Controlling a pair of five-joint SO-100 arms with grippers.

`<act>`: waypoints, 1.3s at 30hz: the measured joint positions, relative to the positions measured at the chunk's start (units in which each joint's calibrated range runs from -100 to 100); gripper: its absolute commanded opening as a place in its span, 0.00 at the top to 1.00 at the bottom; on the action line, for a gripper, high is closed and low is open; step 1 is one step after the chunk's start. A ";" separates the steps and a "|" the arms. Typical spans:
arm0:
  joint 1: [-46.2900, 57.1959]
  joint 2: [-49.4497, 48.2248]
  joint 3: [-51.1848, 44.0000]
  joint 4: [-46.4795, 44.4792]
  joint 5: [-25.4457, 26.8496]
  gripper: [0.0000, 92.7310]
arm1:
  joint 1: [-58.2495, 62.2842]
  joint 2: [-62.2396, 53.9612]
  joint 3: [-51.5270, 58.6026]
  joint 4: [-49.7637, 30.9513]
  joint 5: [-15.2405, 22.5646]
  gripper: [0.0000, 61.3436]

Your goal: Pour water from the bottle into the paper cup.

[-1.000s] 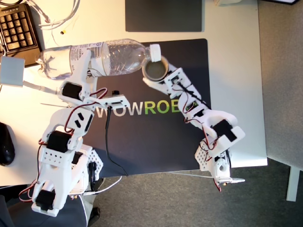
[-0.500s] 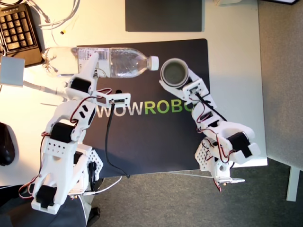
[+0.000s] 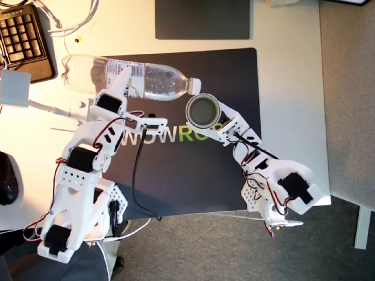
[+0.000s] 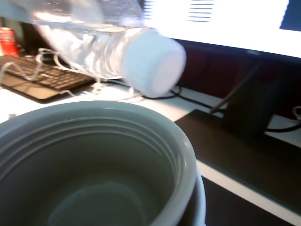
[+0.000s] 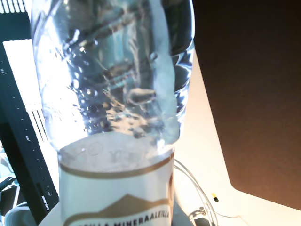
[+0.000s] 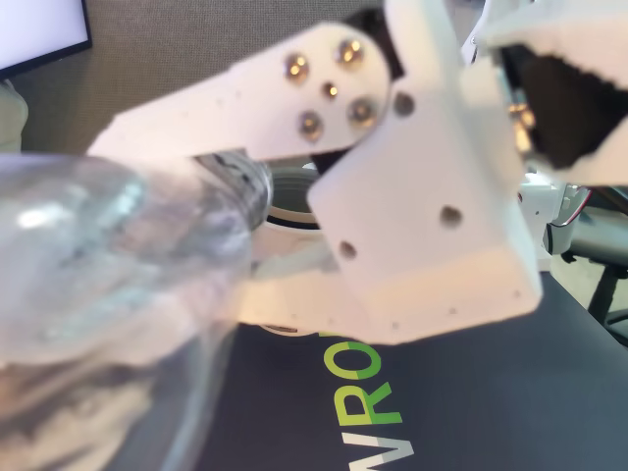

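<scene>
Exterior view: my first hand (image 3: 120, 88) clamped on the bottle (image 3: 153, 82) mid-body, cap on. My second hand (image 3: 218, 120) clamps the paper cup (image 3: 202, 110), light, crushable; bottle probably slick.

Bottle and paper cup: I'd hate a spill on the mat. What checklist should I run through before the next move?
1. Bottle clamped in my first gripper: ok.
2. Paper cup upright in my second gripper: ok.
3. White cap removed: not ok, it looks screwed on.
4. Bottle mouth over the cup's opening: not ok, it sits at the rim's edge.
5. Room in the cup: ok, its inside looks empty.
</scene>
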 measured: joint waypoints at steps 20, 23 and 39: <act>-0.65 2.61 -13.77 8.06 -1.61 1.00 | 2.10 5.75 -10.80 10.71 -0.68 1.00; -0.65 4.70 -18.49 10.74 -2.78 1.00 | 5.00 5.75 -11.52 12.49 -0.59 1.00; -0.65 7.67 -22.47 15.14 -6.30 1.00 | 4.10 2.09 -12.96 14.19 -0.59 1.00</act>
